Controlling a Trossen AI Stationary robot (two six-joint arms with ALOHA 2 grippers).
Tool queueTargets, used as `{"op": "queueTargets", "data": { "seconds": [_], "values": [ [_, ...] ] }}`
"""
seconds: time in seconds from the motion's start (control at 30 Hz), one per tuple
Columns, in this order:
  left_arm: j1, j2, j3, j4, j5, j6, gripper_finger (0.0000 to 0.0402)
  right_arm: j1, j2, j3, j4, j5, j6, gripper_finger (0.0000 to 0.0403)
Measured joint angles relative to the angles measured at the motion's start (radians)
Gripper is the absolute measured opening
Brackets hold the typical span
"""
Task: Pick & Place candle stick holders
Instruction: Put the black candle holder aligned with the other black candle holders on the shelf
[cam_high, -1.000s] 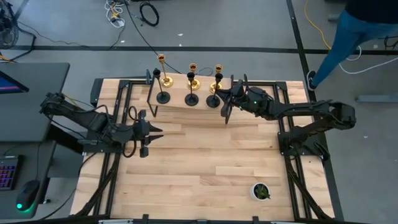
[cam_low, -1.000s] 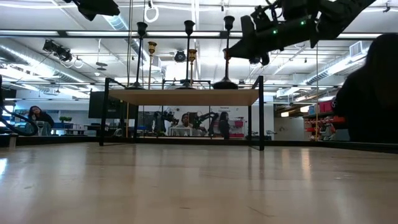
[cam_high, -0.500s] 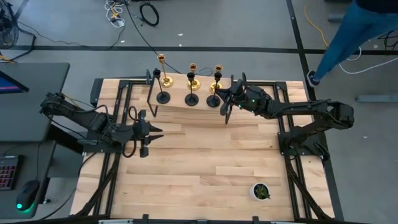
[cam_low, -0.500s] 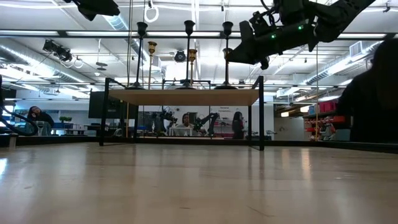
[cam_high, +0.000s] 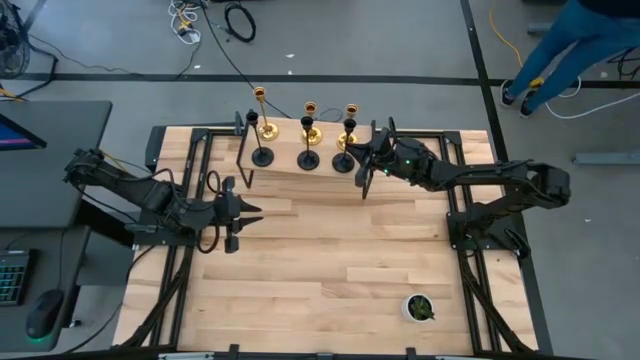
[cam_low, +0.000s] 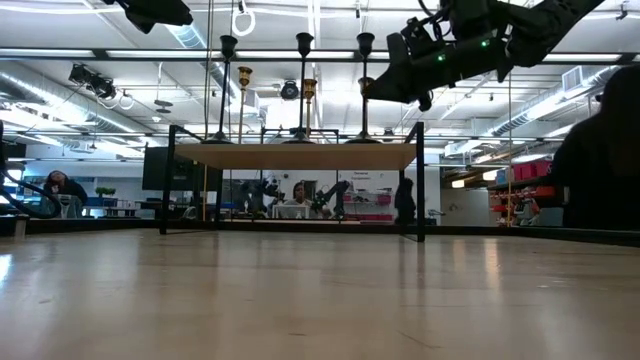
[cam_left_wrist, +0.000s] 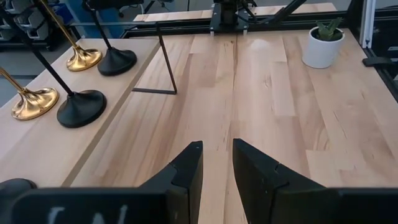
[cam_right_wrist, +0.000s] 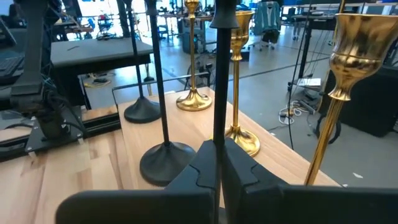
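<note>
Even overhead lighting; ceiling strip lights (cam_low: 300, 55) glare toward twelve o'clock in the low view, arms silhouetted, foreground tabletop (cam_low: 300, 300) blurred

My right tool (cam_right_wrist: 217, 163) hides the nearest black holder's (cam_right_wrist: 219, 74) base; the frame edge crops the gold holder (cam_right_wrist: 339, 87) beside it.

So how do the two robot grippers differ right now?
The right gripper is shut on a black candle holder at the raised shelf. The left gripper holds nothing, its fingers slightly parted, over bare table away from the shelf. Both are dark and two-fingered.
</note>
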Motion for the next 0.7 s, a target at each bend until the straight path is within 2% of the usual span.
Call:
{"op": "queueTargets", "data": {
  "seconds": [0.3, 0.7],
  "values": [
    [0.000, 0.000, 0.000, -0.005, 0.000, -0.001, 0.0092, 0.000, -0.046, -0.001, -0.061, 0.000, -0.004, 0.0000],
    [0.000, 0.000, 0.000, -0.005, 0.000, 0.000, 0.0092, 0.000, -0.046, -0.002, -0.042, 0.000, -0.004, 0.0000]
  ]
}}
